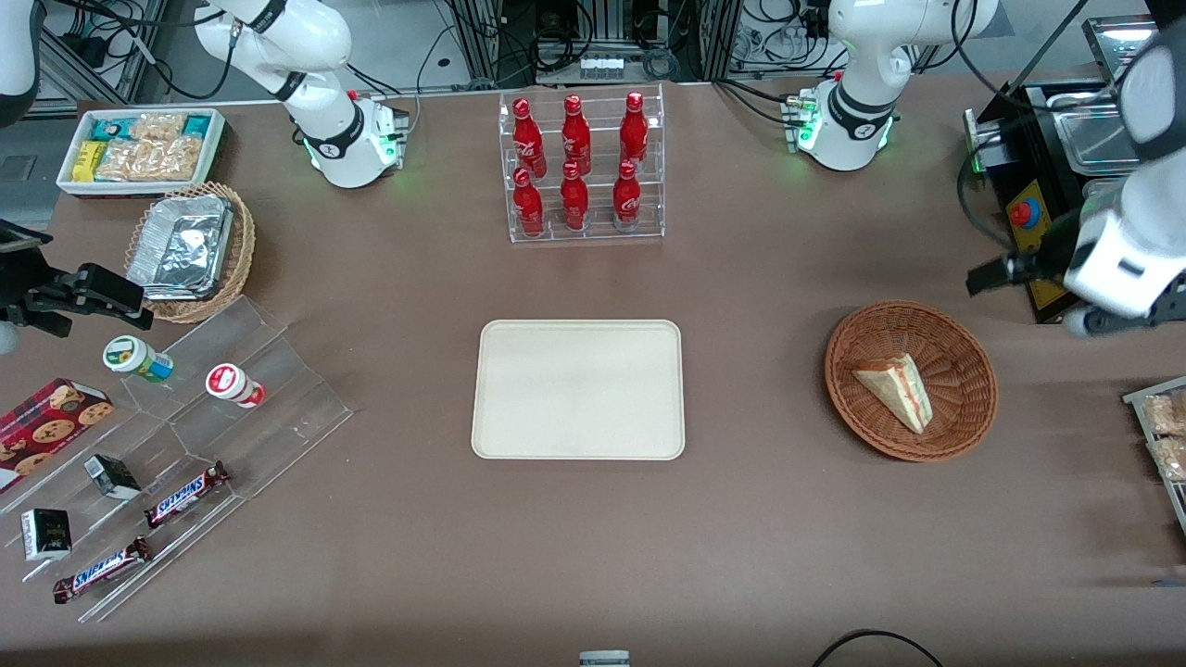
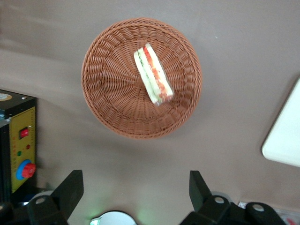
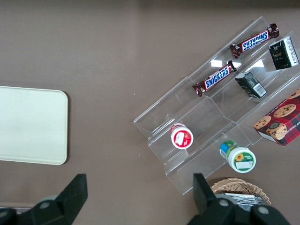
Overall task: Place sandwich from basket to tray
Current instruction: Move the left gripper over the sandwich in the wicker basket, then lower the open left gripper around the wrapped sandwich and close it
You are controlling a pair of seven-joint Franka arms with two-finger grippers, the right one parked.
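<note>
- Sandwich [image 1: 897, 387] lies on its side in the round wicker basket [image 1: 964, 408], toward the working arm's end of the brown table [image 1: 741, 519]. The cream tray [image 1: 578, 390] sits bare at mid-table, well apart from the basket. The gripper [image 1: 996, 275] hangs above the table just beside the basket's rim, farther from the camera than the sandwich; I cannot tell its jaw state in the front view.
- Left wrist view: the gripper [image 2: 133, 190] shows both fingers [image 2: 70, 187] spread wide, released, grasping nothing. The sandwich [image 2: 153, 73] shows red and green filling. A yellow control box [image 2: 21, 150] stands near the basket [image 2: 108, 84].
- Right wrist view: a tray corner [image 3: 33, 126] and a clear stepped rack [image 3: 206, 126] holding snacks.
</note>
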